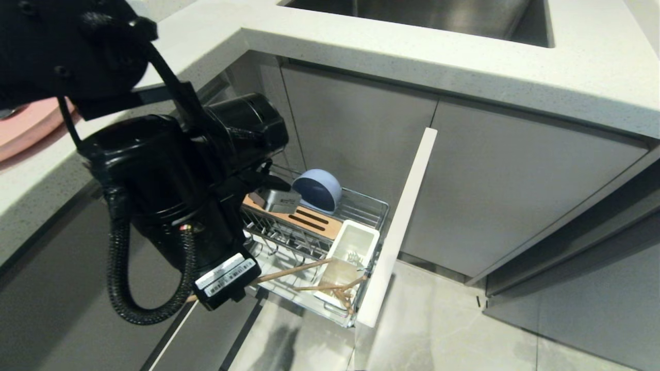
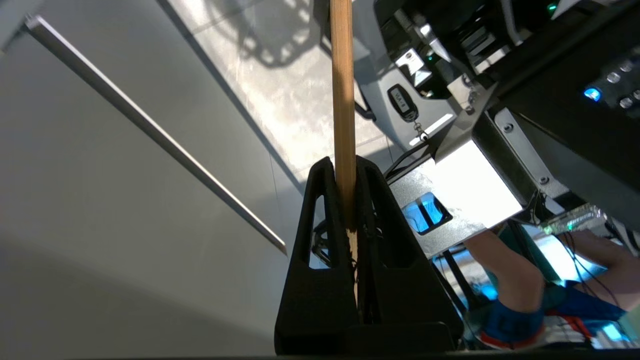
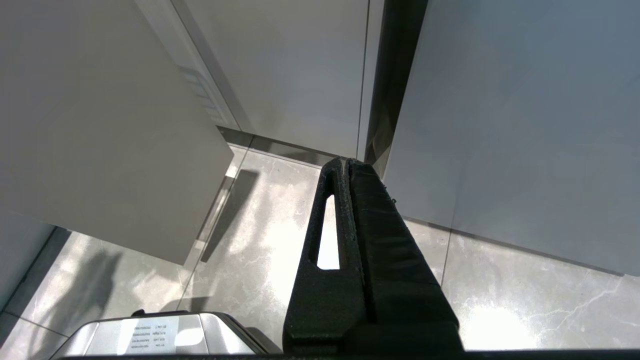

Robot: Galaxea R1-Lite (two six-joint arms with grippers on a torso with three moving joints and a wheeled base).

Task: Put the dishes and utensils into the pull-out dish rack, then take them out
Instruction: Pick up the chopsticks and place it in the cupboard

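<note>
The left gripper [image 2: 345, 167] has its black jaws clamped on one plain light wooden chopstick [image 2: 343, 100], which sticks out past the fingertips. The bulky black left arm [image 1: 170, 196] hangs over the pull-out chrome wire dish rack [image 1: 361, 206] and hides its near-left part. In the rack, one round periwinkle-blue bowl [image 1: 318, 189] stands on edge behind the slotted wood strip [image 1: 309, 220]. Two wooden sticks [image 1: 330, 283] lean across the white utensil box [image 1: 353, 242]. The rack's pale front panel [image 1: 405, 221] stands open over grey floor tiles. One pink plate [image 1: 26, 129] lies on the white counter [image 1: 464, 56]. The right gripper [image 3: 347, 165], jaws pressed together and empty, hangs over the floor.
</note>
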